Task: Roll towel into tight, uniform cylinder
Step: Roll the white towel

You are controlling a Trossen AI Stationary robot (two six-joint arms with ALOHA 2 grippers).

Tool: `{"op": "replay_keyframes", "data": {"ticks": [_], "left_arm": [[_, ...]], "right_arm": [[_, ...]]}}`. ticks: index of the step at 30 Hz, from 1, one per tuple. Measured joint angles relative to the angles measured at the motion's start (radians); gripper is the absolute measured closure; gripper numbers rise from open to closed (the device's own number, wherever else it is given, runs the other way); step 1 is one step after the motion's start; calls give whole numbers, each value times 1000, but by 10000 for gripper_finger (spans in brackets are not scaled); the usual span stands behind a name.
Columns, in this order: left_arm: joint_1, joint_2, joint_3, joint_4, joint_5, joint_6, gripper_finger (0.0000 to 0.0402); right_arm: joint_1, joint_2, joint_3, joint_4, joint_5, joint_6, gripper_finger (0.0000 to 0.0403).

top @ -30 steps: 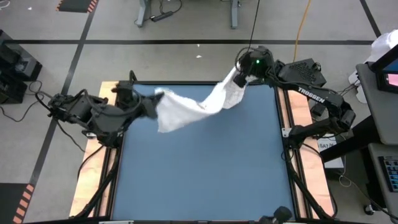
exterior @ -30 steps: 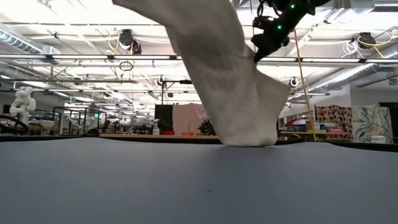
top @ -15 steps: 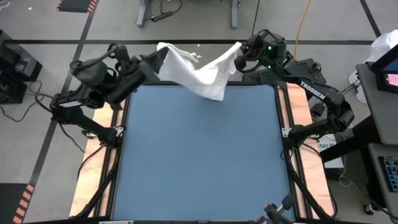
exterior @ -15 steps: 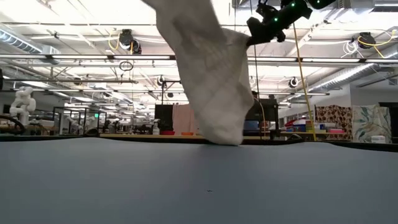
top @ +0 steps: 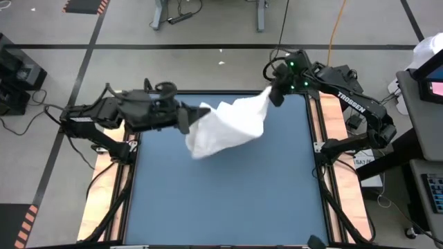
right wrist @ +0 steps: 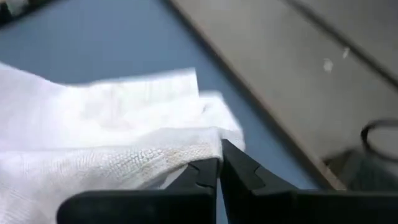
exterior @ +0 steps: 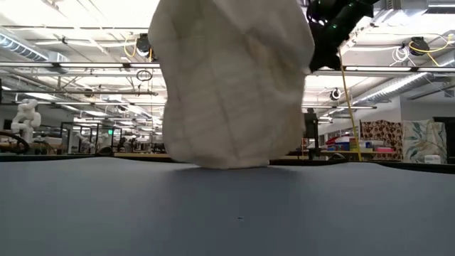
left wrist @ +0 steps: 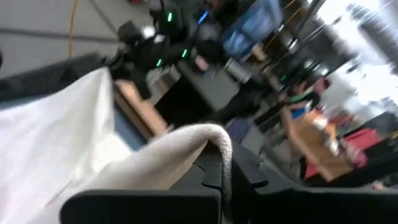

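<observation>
Both grippers now sit lower in the high view than half a second ago, carrying the towel (top: 228, 124) from beyond the table's far edge to over the blue table (top: 228, 200), upper centre.

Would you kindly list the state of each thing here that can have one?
towel: unrolled, crumpled, held up between both grippers, its lower edge touching the table
left gripper: shut on one end of the towel
right gripper: shut on the other end, above the table's far edge
</observation>
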Motion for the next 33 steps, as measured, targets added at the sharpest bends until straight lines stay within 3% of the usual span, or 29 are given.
{"op": "replay_keyframes", "data": {"ticks": [6,10,14,23,26,29,33], "left_arm": [[-39,37,-22,-141,176,-110,397],[-73,82,-36,-165,251,-115,394],[-98,140,-36,-165,281,-118,393],[-134,237,-36,-162,438,-290,392],[-150,252,-36,-172,447,-324,388],[-161,253,-36,-171,447,-337,366],[-161,252,-36,-163,469,-397,304]], "right_arm": [[6,0,-14,-227,-11,-21,399],[28,0,-78,-274,-110,51,384],[65,0,-170,-283,-158,109,351],[151,0,-354,-303,-166,175,264],[172,0,-389,-302,-165,183,242],[192,0,-399,-293,-165,199,226],[224,-14,-399,-254,-165,230,214]]}}
